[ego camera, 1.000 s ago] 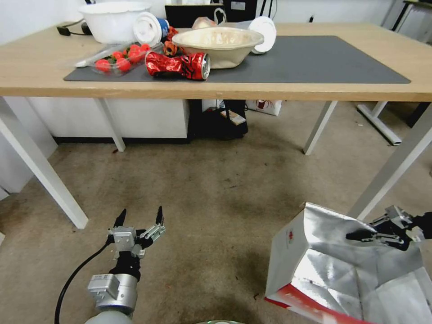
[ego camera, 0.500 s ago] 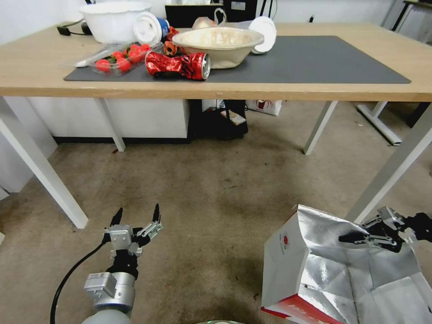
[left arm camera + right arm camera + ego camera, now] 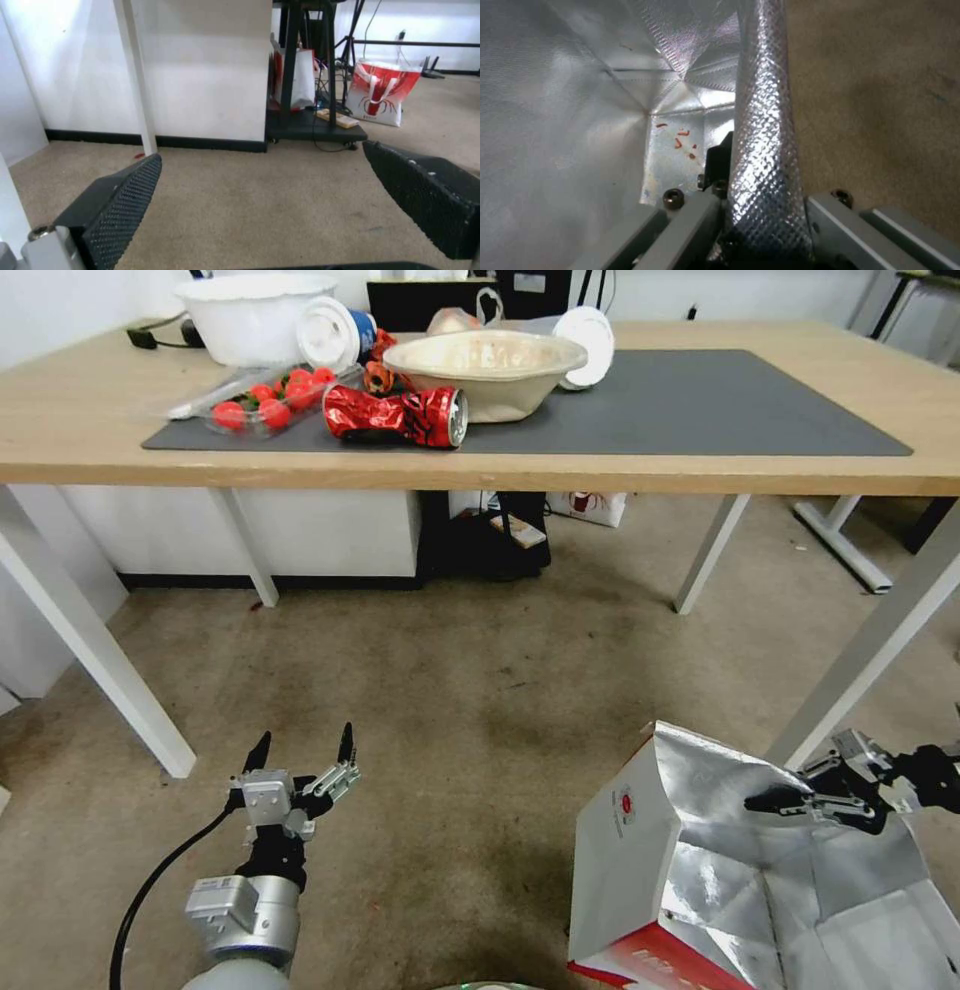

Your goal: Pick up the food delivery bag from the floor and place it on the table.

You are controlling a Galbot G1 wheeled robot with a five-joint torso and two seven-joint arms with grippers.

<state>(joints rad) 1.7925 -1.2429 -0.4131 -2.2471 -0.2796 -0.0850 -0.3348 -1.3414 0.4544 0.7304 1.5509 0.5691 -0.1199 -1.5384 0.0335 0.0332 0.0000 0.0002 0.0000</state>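
The bag (image 3: 690, 870) stands tilted with its mouth open on the floor (image 3: 480, 690), near the table's (image 3: 620, 475) right front leg. The right gripper (image 3: 790, 798) is clenched on the bag's foil-lined top edge, one finger inside and one outside, a hold that looks meant for hoisting it by the rim. The left gripper (image 3: 300, 755) hovers low over the floor with fingers spread, holding nothing. Above, the mat's (image 3: 720, 410) right half lies bare, likely room for the bag.
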